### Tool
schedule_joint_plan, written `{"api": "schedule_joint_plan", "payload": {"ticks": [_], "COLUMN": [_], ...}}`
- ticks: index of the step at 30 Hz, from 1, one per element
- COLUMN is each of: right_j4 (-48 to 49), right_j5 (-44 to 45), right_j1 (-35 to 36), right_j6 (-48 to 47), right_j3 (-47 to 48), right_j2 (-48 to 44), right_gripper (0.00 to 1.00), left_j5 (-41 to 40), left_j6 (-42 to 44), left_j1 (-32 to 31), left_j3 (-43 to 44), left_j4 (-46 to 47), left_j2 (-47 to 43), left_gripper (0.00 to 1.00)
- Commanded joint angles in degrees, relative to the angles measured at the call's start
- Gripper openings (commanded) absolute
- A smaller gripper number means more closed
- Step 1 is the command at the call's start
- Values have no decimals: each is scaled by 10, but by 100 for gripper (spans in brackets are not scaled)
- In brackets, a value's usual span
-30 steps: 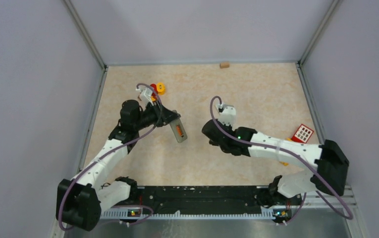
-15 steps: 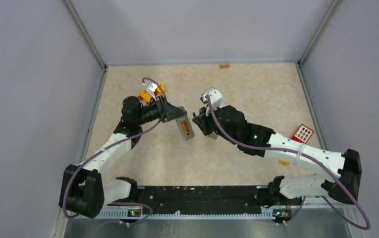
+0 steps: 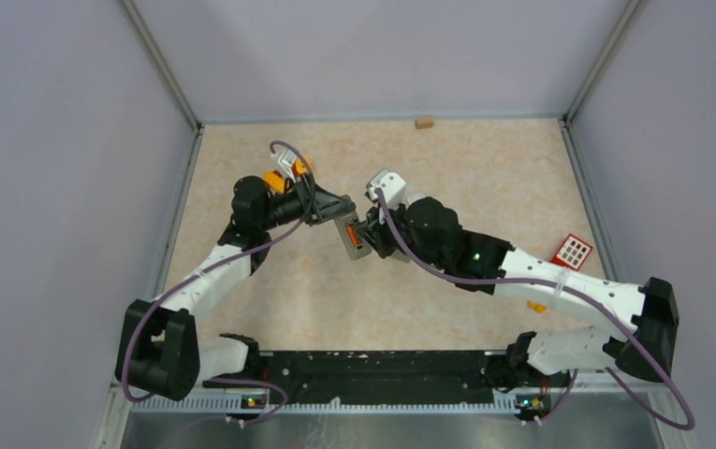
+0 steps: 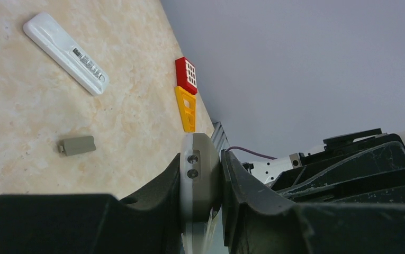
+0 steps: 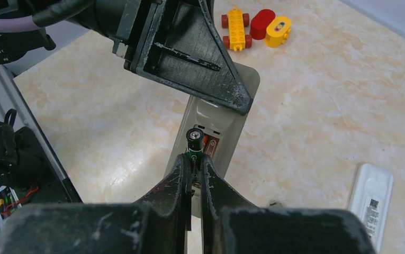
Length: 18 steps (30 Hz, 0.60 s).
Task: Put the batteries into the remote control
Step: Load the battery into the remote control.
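Our right gripper is clamped on a dark battery, whose tip pokes out just past the fingertips. We hold it at the open compartment of the gray remote, right beside an orange battery that sits in the far slot. We cannot tell whether the dark battery touches the compartment.

Our left gripper is squeezed on the sides of the gray remote and holds it above the table, compartment side up.

On the table we see a white remote and, near it, a small gray cover. A red block and a yellow block lie touching by the wall.
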Motion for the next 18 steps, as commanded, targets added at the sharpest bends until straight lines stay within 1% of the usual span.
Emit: {"api": "schedule_joint_plan", "payload": {"ticks": [1, 18], "right_j4": [29, 11], "right_j5": [-16, 1], "right_j1": [-3, -3], "right_j6": [-8, -13], "right_j3": [26, 30], "right_j2": [8, 32], "right_gripper": [0, 0], "left_j5": [7, 16], "left_j6": [-17, -41], "left_j1": [0, 0], "left_j3": [24, 14], "left_j4": [51, 83], "left_j2": [-8, -17], "left_gripper": [0, 0]}}
